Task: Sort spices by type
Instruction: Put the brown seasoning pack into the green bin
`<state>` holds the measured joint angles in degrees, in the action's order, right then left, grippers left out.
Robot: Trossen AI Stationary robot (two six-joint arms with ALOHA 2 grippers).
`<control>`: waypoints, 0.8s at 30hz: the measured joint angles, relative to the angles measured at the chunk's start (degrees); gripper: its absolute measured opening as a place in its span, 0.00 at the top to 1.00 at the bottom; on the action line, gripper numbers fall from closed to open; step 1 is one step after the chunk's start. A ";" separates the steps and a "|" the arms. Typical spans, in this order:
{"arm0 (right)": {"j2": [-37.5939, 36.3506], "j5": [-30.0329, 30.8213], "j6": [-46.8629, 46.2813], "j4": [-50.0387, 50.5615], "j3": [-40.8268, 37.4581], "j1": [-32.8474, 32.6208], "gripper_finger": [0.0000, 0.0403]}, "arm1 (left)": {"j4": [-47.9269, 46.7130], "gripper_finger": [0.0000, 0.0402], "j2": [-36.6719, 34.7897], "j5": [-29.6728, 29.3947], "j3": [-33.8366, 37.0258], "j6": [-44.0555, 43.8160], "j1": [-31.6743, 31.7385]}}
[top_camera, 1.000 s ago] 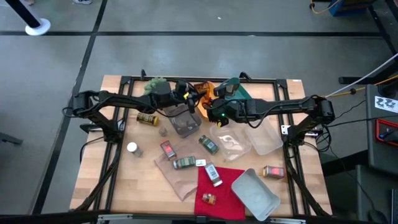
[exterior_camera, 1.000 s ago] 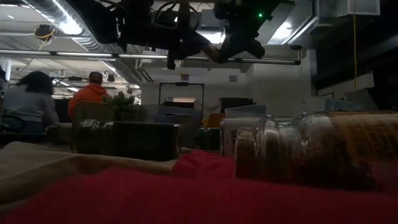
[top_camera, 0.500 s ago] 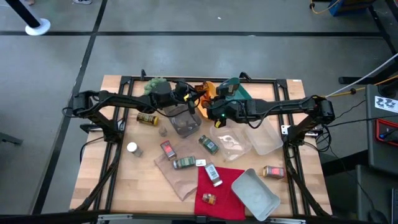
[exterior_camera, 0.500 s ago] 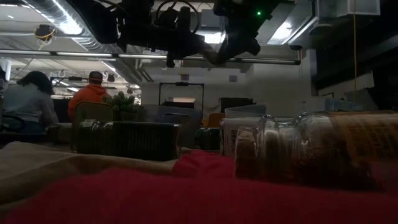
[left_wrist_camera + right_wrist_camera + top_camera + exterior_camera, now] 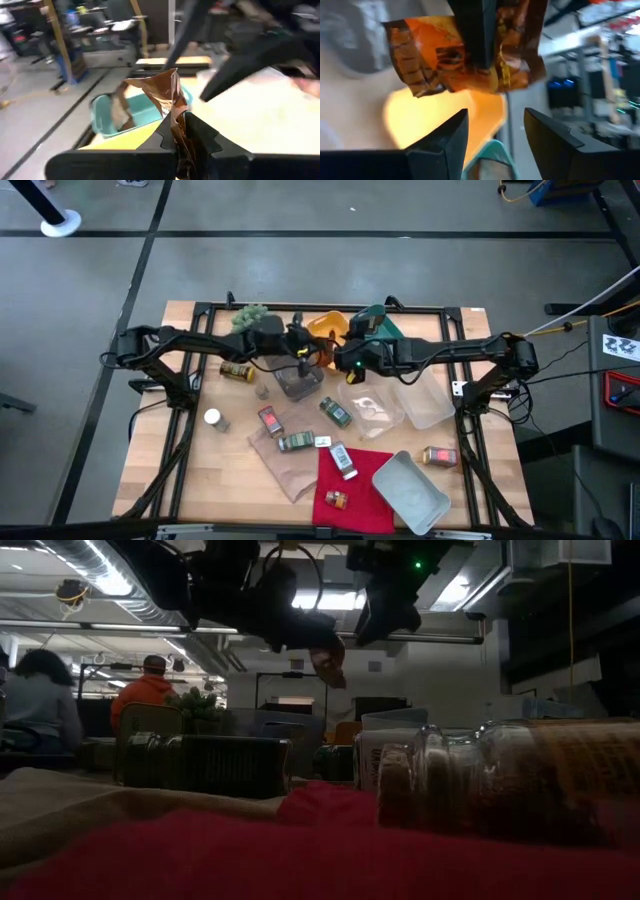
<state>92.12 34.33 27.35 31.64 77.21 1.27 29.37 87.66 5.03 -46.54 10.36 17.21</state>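
Gripping: the left end effector [image 5: 177, 125] is closed on a crumpled brown-and-orange foil packet [image 5: 160, 92], pinched at one edge so the rest stands free of the fingers.
Packet position: it is held in the air over the far middle of the surface [image 5: 230, 470], above the orange tray [image 5: 325, 327] and just beside the clear tub [image 5: 298, 383]; in the low view it hangs well above everything.
Right end effector [image 5: 495, 130]: its fingers are parted and empty, with the packet just in front of them. This is judged to be a hand-over between the arms, the grip now lying with the left arm alone.
Reason for height: the lift is judged to keep the packet clear of the trays until a destination is chosen.
Unsorted spices: a brown jar [image 5: 237, 370] and a white-capped jar [image 5: 212, 418] lie on the left. A red tin [image 5: 270, 420] and two green jars [image 5: 297, 442] [image 5: 335, 412] are spread in the middle, and another red tin [image 5: 440, 456] lies on the right.
Coverings: a light brown cloth and a red cloth [image 5: 350, 480] carry some jars, among them a small jar [image 5: 336, 500].
Trays: a teal tray [image 5: 385, 325], clear trays [image 5: 425, 400] and a grey plastic tray [image 5: 410, 490] are set around, probably one per type.
Surface: light wood in a black frame, with a spiky plant [image 5: 250, 315] at the far edge.
Room: grey floor, ceiling lights and ducts, and two seated people [image 5: 145, 690] [image 5: 40, 700] beyond.
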 joint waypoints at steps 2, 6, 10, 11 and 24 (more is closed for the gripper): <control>0.00 -3.79 -0.07 0.00 0.00 0.43 0.54 | -0.75 0.98 0.00 1.04 0.00 2.38 -0.80; 0.00 -8.52 -1.59 0.19 0.00 0.69 0.55 | -1.82 0.98 0.00 1.28 -0.01 5.89 -2.48; 0.00 -7.49 -1.81 0.51 0.00 0.65 0.55 | -6.28 0.98 0.00 1.30 -0.02 8.21 -3.95; 0.00 -7.45 -1.81 0.70 0.00 0.65 0.55 | -7.57 0.99 0.00 1.32 -0.02 8.66 -4.30; 0.00 -20.50 -1.84 1.23 0.01 0.62 0.55 | -10.80 0.98 0.07 1.43 -0.02 13.05 -8.04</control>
<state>92.12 13.83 25.52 32.87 77.22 1.89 18.57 87.72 6.46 -46.57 23.41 9.17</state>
